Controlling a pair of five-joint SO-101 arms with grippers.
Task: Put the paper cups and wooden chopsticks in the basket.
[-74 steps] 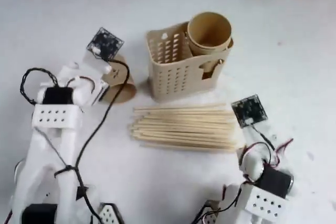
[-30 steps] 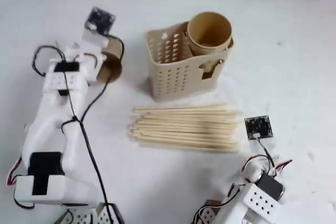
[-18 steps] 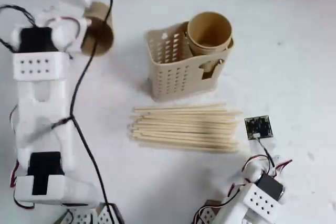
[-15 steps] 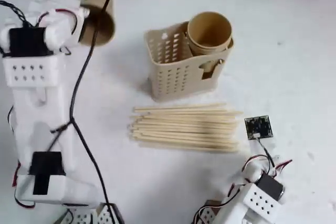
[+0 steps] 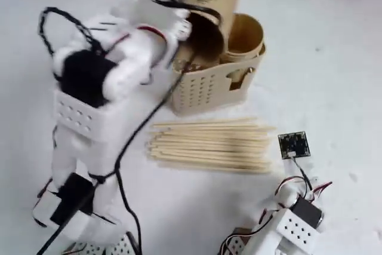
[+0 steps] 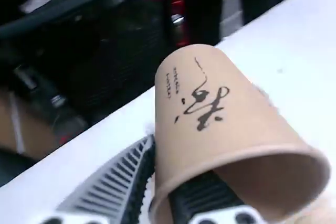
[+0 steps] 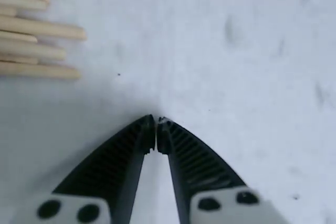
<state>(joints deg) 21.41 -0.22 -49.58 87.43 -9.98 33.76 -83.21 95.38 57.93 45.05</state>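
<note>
My left gripper (image 6: 157,195) is shut on the wall of a tan paper cup (image 6: 226,124), one finger inside it and one outside. In the high view this cup (image 5: 208,10) hangs tilted, mouth toward the camera, above the left part of the beige perforated basket (image 5: 203,91). Another paper cup (image 5: 248,33) stands upright in the basket's right part. A bundle of wooden chopsticks (image 5: 209,144) lies on the table in front of the basket. My right gripper (image 7: 156,121) is shut and empty, low over bare table just past the chopstick ends (image 7: 39,30).
The left arm (image 5: 95,106) rises over the table's left half. The right arm's base (image 5: 292,222) sits at the front edge, just right of the middle. Open white table lies to the right of the basket. Dark clutter lines the far edge.
The left arm lifted the paper cup from the table's left side, up past the far left corner, then swung right to above the basket. The right arm drew back early, then stayed still.
</note>
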